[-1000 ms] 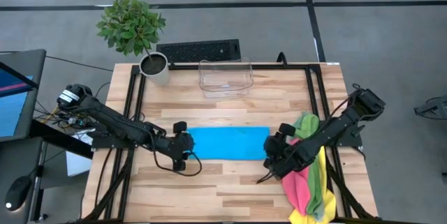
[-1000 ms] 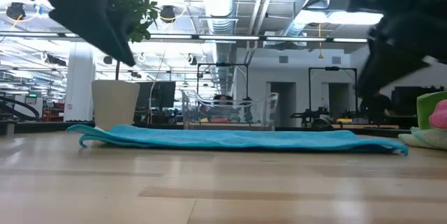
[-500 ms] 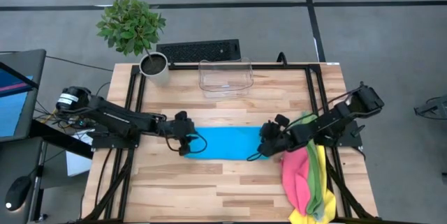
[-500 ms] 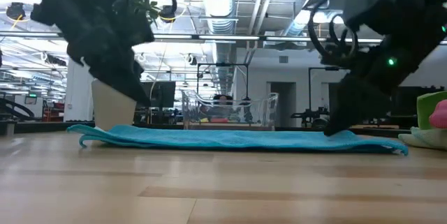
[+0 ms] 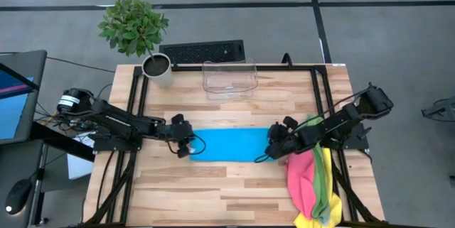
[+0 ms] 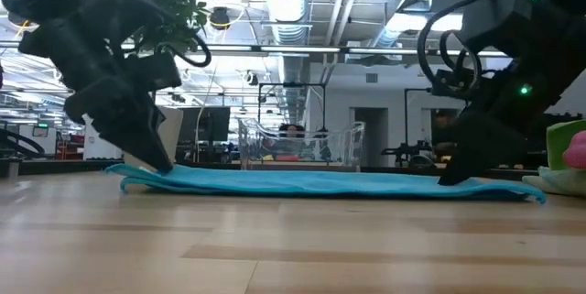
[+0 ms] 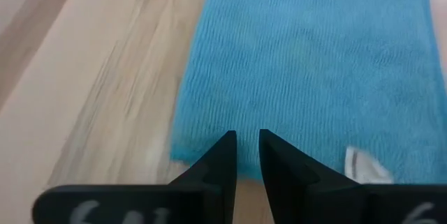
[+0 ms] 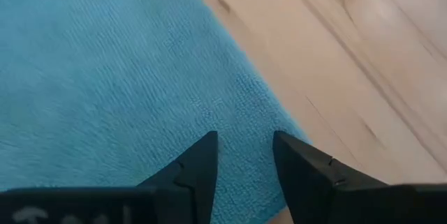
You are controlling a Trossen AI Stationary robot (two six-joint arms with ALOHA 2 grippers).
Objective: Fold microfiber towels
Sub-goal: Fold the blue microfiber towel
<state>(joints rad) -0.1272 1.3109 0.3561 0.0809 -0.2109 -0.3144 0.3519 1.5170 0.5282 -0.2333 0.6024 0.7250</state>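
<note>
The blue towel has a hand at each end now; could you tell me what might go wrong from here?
The left hand is nearly closed right at the blue towel edge, so it may pinch too little and slip. The right hand is wider open over its corner; uneven grips could skew the fold. It also works close beside the pile of other towels, which it could snag.

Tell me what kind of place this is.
Probably a robotics lab or open industrial workspace: exposed ceiling ducts, a keyboard behind the wooden table, and a potted plant at its corner.
</note>
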